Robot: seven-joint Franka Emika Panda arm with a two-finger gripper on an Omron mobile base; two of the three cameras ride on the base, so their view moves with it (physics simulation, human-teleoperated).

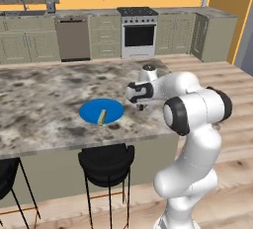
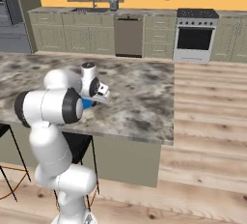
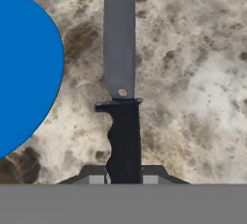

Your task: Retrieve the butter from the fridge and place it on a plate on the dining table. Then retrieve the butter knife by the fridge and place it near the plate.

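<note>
Long island counter, grey-brown marbled stone top (image 1: 44,104): polished look, mottled veining. Flat round bright blue plate (image 1: 94,109): uniform matt finish, smooth. Small pale yellow butter stick (image 1: 102,117): matt. Slim knife (image 3: 120,97): smooth dull grey metal-look blade, black contoured matt handle. Floor (image 1: 232,173): light wood planks. Stool seat (image 1: 106,160): black, matt.

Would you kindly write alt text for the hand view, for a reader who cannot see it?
The gripper holds a butter knife by its black handle, grey blade pointing away over the marbled dining table. The blue plate curves in at the left edge, apart from the knife.
</note>
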